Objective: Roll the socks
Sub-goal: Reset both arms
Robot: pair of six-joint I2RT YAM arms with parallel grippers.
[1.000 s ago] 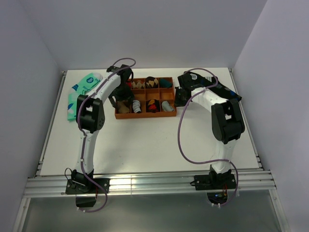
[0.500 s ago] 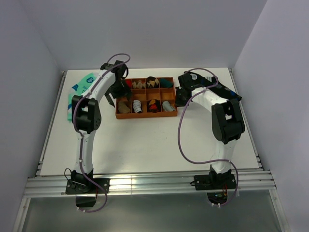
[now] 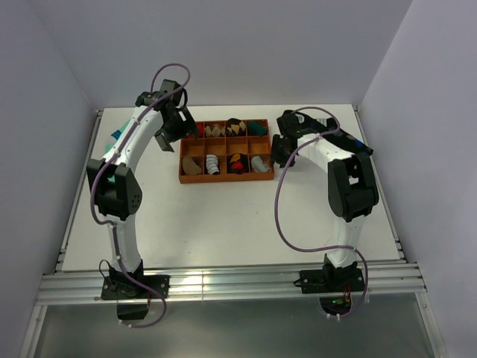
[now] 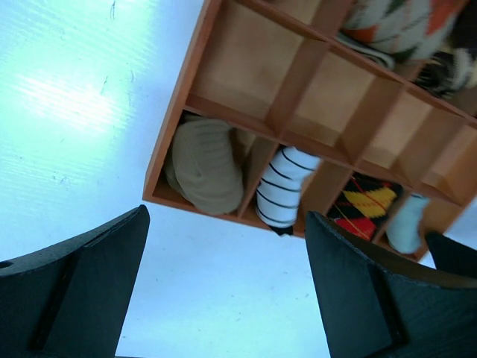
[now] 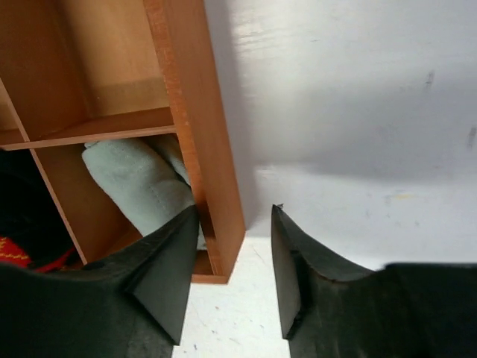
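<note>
Find the socks as a tan roll in the lower-left cell of the tray, below the left gripper, jaws spread wide on nothing. Note the right gripper at the tray's lower-right corner, jaws parted astride the side wall, pinching nothing; probably best to lift straight up before swinging away, so as not to drag the tray. Keep off the enclosure walls at frame left and right; retreat toward the open table in the lower half
</note>
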